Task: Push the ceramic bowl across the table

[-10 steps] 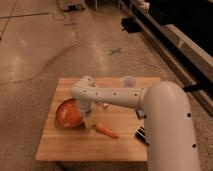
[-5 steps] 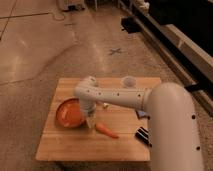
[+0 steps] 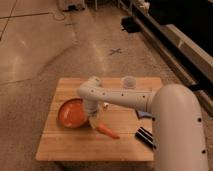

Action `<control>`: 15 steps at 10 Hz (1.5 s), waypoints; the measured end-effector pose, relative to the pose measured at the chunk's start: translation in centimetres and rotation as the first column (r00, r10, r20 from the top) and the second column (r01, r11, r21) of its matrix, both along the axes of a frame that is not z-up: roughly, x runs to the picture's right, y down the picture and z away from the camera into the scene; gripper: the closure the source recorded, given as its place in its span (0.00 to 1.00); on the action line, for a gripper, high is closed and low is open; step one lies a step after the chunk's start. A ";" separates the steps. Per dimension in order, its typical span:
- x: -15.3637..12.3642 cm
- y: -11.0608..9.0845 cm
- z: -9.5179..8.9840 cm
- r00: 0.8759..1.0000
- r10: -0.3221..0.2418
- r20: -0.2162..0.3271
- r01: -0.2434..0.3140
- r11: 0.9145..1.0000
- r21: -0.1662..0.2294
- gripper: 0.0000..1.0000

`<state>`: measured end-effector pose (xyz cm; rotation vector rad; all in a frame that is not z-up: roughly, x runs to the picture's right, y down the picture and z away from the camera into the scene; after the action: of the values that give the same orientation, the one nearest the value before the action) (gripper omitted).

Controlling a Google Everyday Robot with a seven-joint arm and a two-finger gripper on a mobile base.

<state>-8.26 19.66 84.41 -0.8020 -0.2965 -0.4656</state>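
Pushing well means keeping the gripper (image 3: pixel 93 120) low against the right edge of the bowl (image 3: pixel 70 113) and driving steadily toward the left of the frame, so the dish slides flat over the planks instead of tipping or spinning away. The bowl lies at centre left of the table (image 3: pixel 75 147), close to the left edge, so I judge that little travel is left that way; the stroke should be short and slow, or the dish may go over the side. Whether the gripper is apart or together cannot be told, since the wrist hides it. The gripper hangs just right of the bowl, at its lower right rim, and the carrot (image 3: pixel 107 130) lies just beside it toward the lower centre; a careless sweep could drag the carrot along. The cup (image 3: pixel 129 81) stands well apart at the upper right of the table, and a dark object (image 3: pixel 145 137) lies at the lower right.

Compared with half a second ago, the bowl sits about where it was, and the arm (image 3: pixel 125 98) has moved a little to the right; carrot and cup have not moved.
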 end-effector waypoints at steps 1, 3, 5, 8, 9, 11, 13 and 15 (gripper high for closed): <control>0.1 0.1 0.0 1.000 0.000 0.001 0.000 1.000 -0.002 0.35; 0.2 0.2 -0.1 1.000 -0.002 0.003 0.002 1.000 -0.004 0.35; 1.2 0.3 -0.1 1.000 -0.002 0.000 0.002 1.000 -0.007 0.35; 1.7 0.3 -0.1 1.000 -0.005 0.002 0.005 1.000 -0.009 0.35; 2.0 0.4 0.0 1.000 -0.006 0.002 0.006 1.000 -0.010 0.35; 2.5 0.5 -0.1 1.000 -0.006 0.001 0.006 1.000 -0.012 0.35; 3.1 0.5 -0.1 1.000 -0.006 -0.001 0.006 1.000 -0.014 0.35; 3.2 0.6 -0.1 1.000 -0.009 0.001 0.009 1.000 -0.016 0.35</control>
<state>-5.05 20.24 84.27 -0.8192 -0.2978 -0.4726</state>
